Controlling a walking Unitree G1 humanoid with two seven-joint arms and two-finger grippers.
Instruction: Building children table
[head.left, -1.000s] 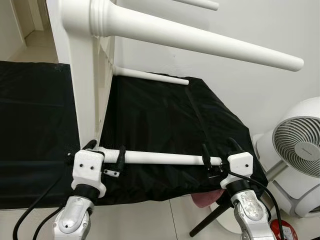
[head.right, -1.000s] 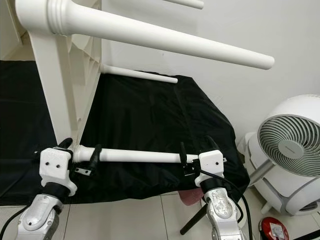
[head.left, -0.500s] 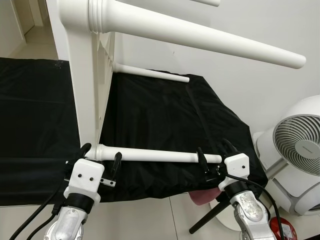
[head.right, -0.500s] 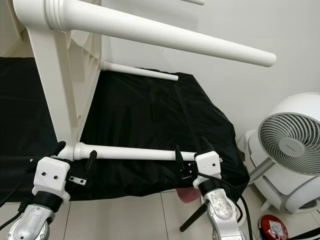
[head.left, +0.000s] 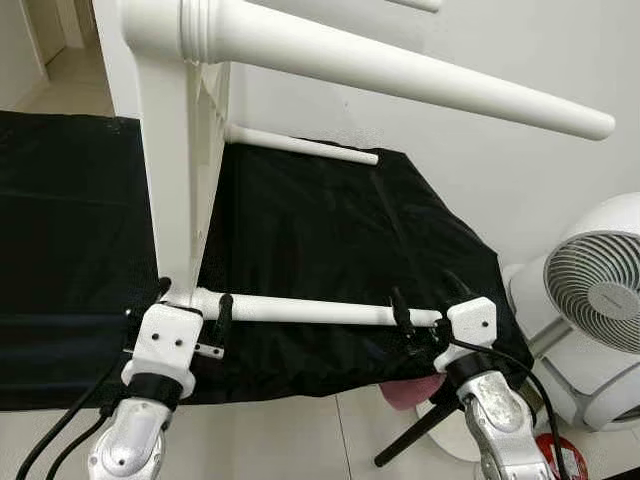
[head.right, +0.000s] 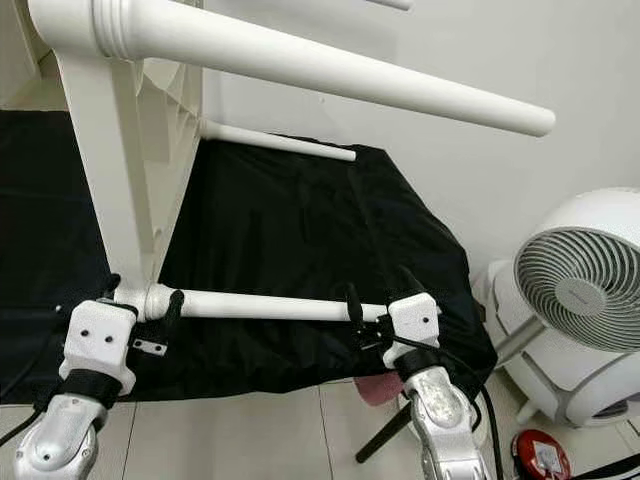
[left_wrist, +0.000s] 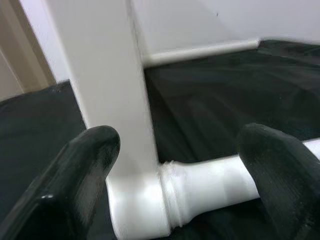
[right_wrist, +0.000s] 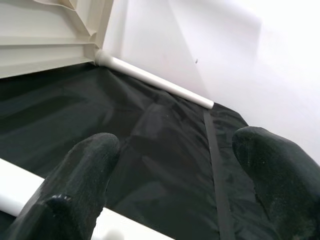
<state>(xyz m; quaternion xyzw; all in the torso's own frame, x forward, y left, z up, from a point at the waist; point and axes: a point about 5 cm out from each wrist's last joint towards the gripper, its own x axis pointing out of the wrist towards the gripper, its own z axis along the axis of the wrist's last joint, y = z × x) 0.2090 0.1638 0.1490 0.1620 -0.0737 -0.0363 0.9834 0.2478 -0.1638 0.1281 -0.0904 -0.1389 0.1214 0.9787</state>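
Left gripper (head.left: 192, 305) spread open astride the thick end of the white leg (head.left: 310, 311) where it met the table frame (head.left: 175, 180). Leg lay along the black cloth's (head.left: 330, 230) front edge. Right gripper (head.left: 425, 305) open around the thin end. Beyond, fan (head.left: 600, 300) against wall.

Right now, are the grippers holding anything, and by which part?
Both straddle the lowest white table leg: left gripper at its thick base by the tabletop corner, right gripper at its narrow tip. Fingers look spread, so a firm grip cannot be confirmed.
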